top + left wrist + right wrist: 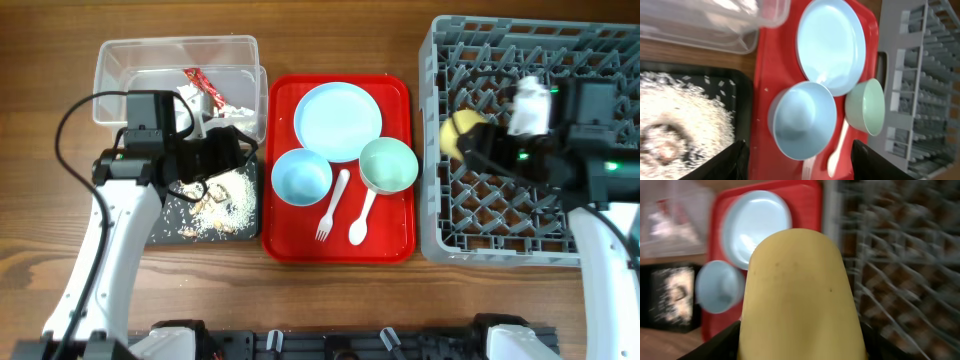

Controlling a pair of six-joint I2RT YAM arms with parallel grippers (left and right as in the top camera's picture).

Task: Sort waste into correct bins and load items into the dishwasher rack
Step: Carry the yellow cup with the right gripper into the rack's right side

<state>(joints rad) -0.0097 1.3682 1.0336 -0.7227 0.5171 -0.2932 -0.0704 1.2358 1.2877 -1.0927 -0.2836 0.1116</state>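
My right gripper [470, 138] is shut on the small yellow cup [460, 130] and holds it over the left side of the grey dishwasher rack [530, 245]; the cup [800, 295] fills the right wrist view. My left gripper [235, 155] is open and empty over the black tray [170, 232] of food scraps [225, 200]. On the red serving tray [290, 245] lie the pale blue plate [339, 120], pale blue bowl [300, 175], mint-green bowl [388, 164], white fork [331, 208] and spoon [362, 222]. The clear tub [130, 60] holds the red wrapper [200, 82] and tissue [192, 95].
Bare wooden table lies in front of the trays. The left wrist view shows the blue bowl [804, 120], plate [830, 42], mint-green bowl [867, 106], spoon [837, 152] and rack [925, 90].
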